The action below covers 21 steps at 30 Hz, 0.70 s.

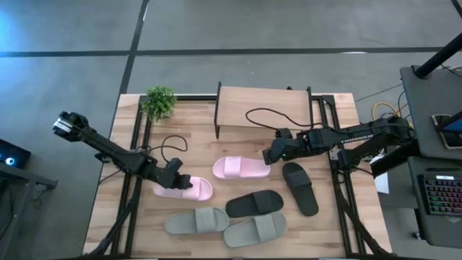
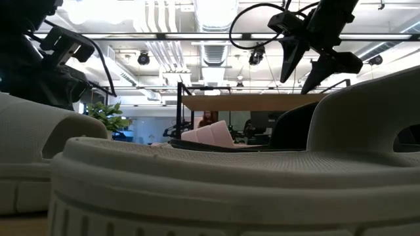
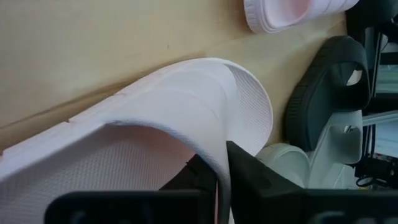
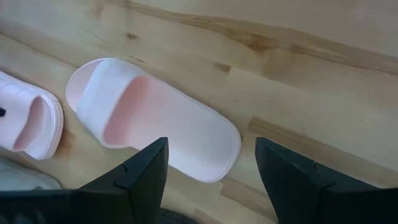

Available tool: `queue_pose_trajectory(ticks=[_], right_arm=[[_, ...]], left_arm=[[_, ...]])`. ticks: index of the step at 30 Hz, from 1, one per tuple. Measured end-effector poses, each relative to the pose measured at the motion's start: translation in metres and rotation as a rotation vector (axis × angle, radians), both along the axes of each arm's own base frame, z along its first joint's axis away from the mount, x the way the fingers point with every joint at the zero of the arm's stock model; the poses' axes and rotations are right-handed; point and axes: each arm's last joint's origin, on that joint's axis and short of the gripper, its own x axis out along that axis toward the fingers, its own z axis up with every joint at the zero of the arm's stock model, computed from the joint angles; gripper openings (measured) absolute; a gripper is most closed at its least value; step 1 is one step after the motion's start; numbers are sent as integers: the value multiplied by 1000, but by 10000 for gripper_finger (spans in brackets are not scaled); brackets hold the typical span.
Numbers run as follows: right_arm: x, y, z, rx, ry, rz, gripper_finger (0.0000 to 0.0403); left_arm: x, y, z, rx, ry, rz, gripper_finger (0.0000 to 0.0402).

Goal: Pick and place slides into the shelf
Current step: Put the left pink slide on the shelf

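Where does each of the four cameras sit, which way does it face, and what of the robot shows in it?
High view: overhead, facing down; both arms, shelf, six slides.
Low view: tabletop height, facing the room across a grey-green slide; arms enter from above.
Left wrist view: the left gripper fingers clamp a pink slide strap.
Right wrist view: the right gripper, fingers spread, above the other pink slide.
Shared: both wrist views show both pink slides.

Pale pink slides: one [image 1: 241, 168] showing mid-table, one [image 1: 185, 189] showing left of it. Black slides: one [image 1: 254, 204] lying near centre, one [image 1: 300, 188] lying right. Grey-green slides: pair showing at the near edge, [image 1: 196, 221] and [image 1: 255, 230]. Shelf [image 1: 264, 107]: showing a light wood top, black frame. Plant [image 1: 159, 102]: showing green. Tabletop [image 1: 115, 217]: showing pale striped wood grain.
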Motion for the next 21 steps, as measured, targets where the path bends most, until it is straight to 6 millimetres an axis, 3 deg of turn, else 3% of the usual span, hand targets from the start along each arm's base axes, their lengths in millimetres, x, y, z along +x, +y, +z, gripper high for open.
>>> queue_pose_trajectory(ticks=[10,21], right_arm=[[2,0,1,6,-26,-10,231],[13,-5,13,-13,-186,-82,226]], left_arm=[[-6,11,35,13,-250,98,1],[-35,56,95,232,-683,599,0]])
